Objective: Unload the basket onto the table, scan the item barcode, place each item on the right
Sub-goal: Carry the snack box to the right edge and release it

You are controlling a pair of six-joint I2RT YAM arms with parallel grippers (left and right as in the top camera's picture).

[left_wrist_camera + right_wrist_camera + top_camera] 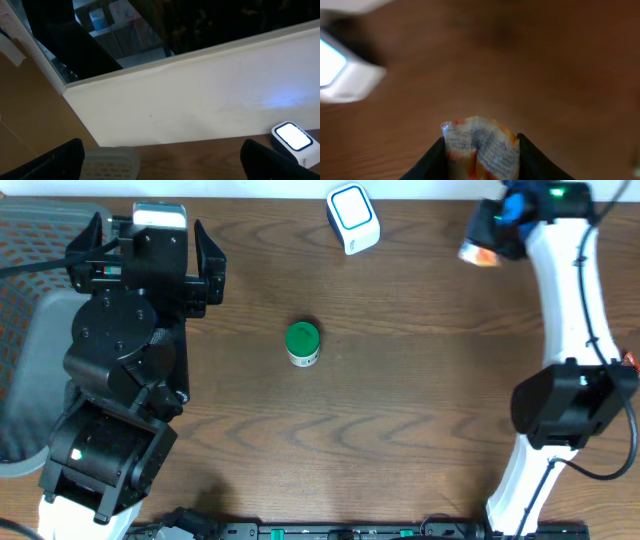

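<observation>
Nearest the robot's side, at mid-table: a small jar (302,345) with a green lid. Stands upright and alone on the brown wooden table (420,390), touching nothing.

Farther out, at 10 o'clock from the jar: the left end effector (152,242). Hangs with jaws spread wide, gripping nothing. Shows in the left wrist view only as two dark fingertips (55,162) in the lower corners, well apart, with bare wood and a pale wall beyond. At 8 o'clock from it, against the table's left edge: a grey basket (25,330).

At 2 o'clock from the jar, toward the far right corner: the right end effector (487,242). Clamps a crumpled packet (481,150), white with orange-red print and fine dark lettering. Pinches it between both dark fingers (427,167), with the rumpled top edge above them and blurred wood behind. No telling from these views whether a barcode faces outward.

Farthest of all, at 1 o'clock from the jar and close to the far edge: a white barcode scanner (353,218) with a lit, pale-blue window facing up. Rests slightly askew at 9 o'clock from the held packet, near it but clearly apart. Appears in the right wrist view as a bright blur at 10 o'clock from the packet.
</observation>
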